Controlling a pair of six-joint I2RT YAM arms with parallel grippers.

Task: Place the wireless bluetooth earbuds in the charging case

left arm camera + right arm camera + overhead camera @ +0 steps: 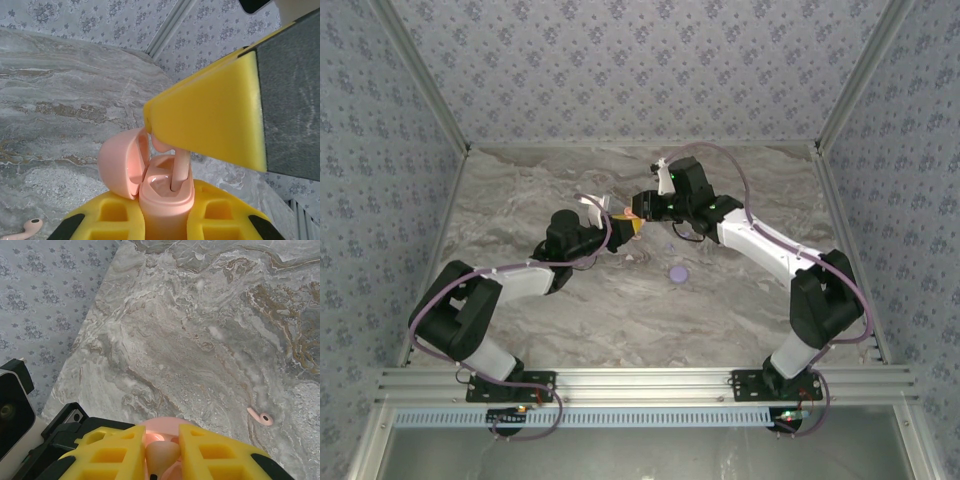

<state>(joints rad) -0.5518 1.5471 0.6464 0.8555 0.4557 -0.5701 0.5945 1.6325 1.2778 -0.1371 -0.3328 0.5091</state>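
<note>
My left gripper point(167, 216) is shut on the body of the pink charging case point(165, 200), held upright above the table with its lid point(120, 165) hinged open to the left. My right gripper point(162, 452) is part open around a pale pink earbud point(162, 456) directly over the case point(165, 423). In the left wrist view that earbud's stem point(181, 167) stands in the right-hand slot of the case, under the right gripper's yellow finger point(215, 120). A second pink earbud point(260, 416) lies loose on the marble table point(31, 227). Both grippers meet mid-table point(632, 213).
A purple disc point(678, 272) lies on the marble table point(740, 300) just in front of the two grippers. Patterned walls close the table in at the back and on both sides point(640, 70).
</note>
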